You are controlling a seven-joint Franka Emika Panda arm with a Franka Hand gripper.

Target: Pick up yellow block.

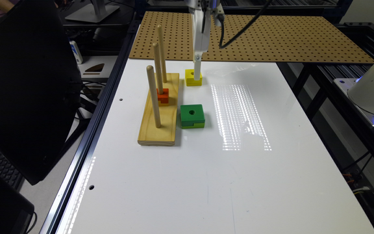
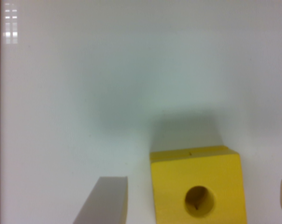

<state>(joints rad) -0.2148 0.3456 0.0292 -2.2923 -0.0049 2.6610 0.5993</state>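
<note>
The yellow block (image 1: 189, 81) is a small bright square with a round hole in its top face, resting on the white table (image 1: 206, 182) just beyond the green block. My gripper (image 1: 197, 77) has come straight down over it from above. In the wrist view the yellow block (image 2: 197, 186) lies between the two pale fingers (image 2: 108, 200), with a gap of table showing on each side. The gripper (image 2: 197, 200) is open and straddles the block without touching it.
A wooden base (image 1: 159, 123) with three upright pegs stands to the exterior view's left of the blocks; an orange-red block (image 1: 163, 96) sits on its middle peg. The green block (image 1: 192, 116) lies nearer the camera. A brown pegboard (image 1: 271, 35) covers the far end.
</note>
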